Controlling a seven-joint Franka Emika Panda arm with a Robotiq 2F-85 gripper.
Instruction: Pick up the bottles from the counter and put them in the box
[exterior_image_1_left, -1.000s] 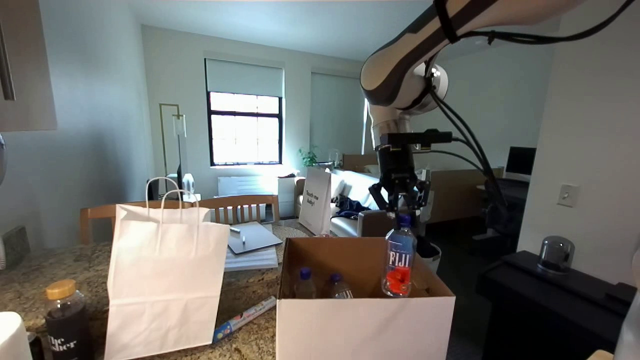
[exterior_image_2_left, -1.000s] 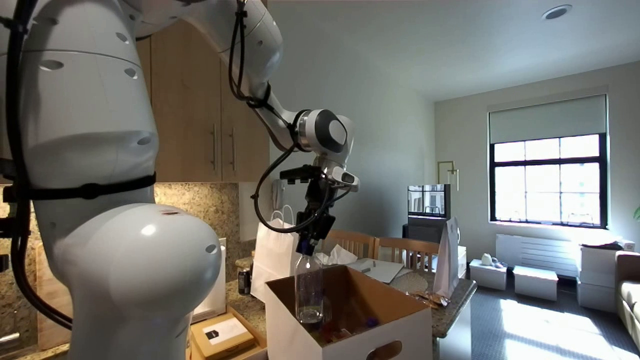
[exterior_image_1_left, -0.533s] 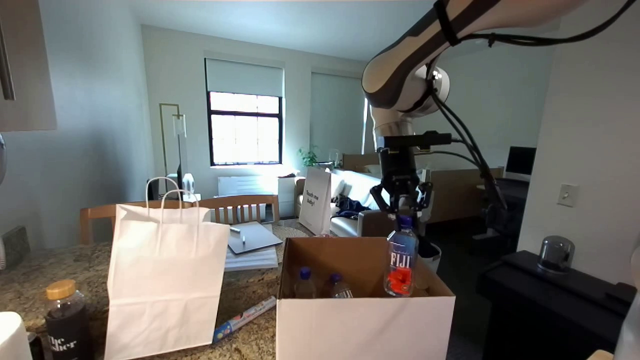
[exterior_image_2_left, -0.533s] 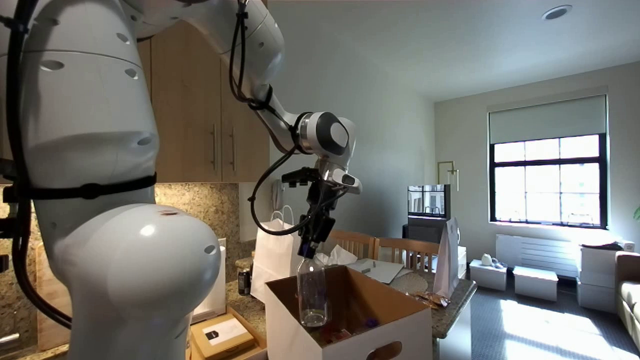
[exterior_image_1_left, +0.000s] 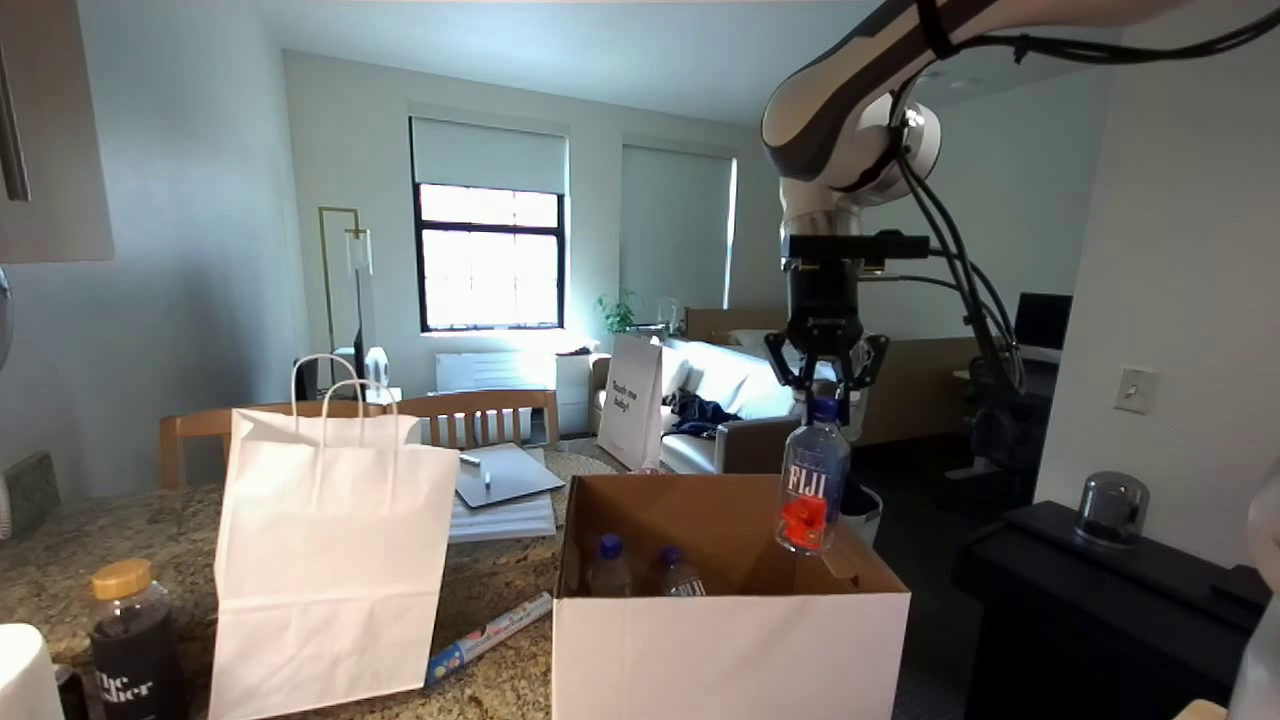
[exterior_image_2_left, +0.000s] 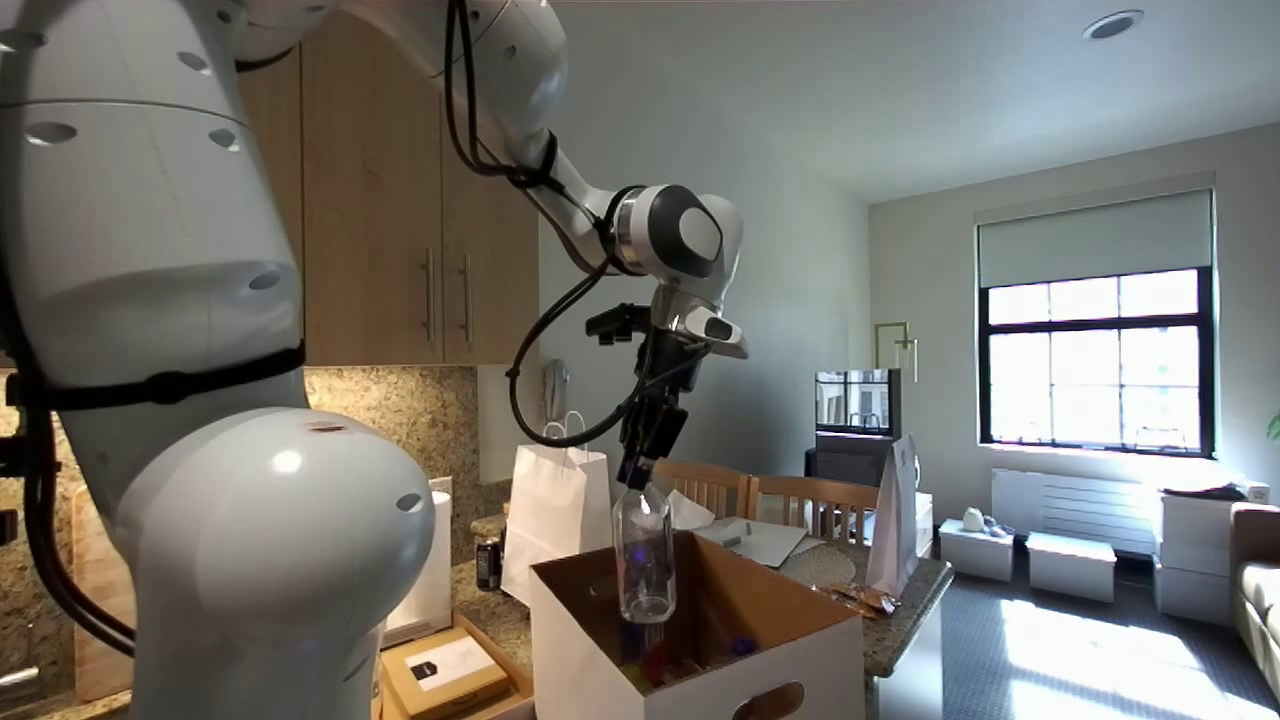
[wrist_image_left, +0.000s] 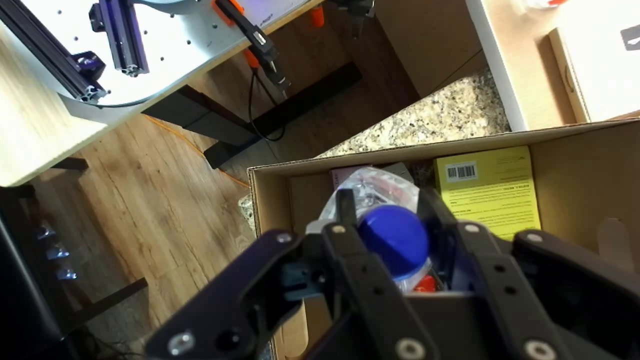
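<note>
A clear FIJI bottle (exterior_image_1_left: 812, 490) with a blue cap hangs nearly upright from my gripper (exterior_image_1_left: 824, 400), which is shut on it at the cap and neck. In the wrist view the blue cap (wrist_image_left: 393, 241) sits between the two fingers (wrist_image_left: 346, 205). The held bottle (exterior_image_2_left: 645, 555) is over the opening of the cardboard box (exterior_image_2_left: 600, 655); how deep its base reaches cannot be told. Inside the box, two more blue-capped bottles show, one bottle (exterior_image_1_left: 610, 572) at the left and another bottle (exterior_image_1_left: 682, 577) beside it. The speckled counter (exterior_image_1_left: 60, 525) spreads around the box.
A white paper bag (exterior_image_1_left: 330, 560) with handles and a dark jar (exterior_image_1_left: 135, 640) with a tan lid stand left of the box. A patterned tube (exterior_image_1_left: 490, 638) and a laptop (exterior_image_1_left: 508, 470) lie on the counter. Within the box is a yellow package (wrist_image_left: 487, 190).
My gripper and the held bottle have risen and shifted to the right in both exterior views, so the bottle's base is higher against the box. The box and the bottles in it have stayed put.
</note>
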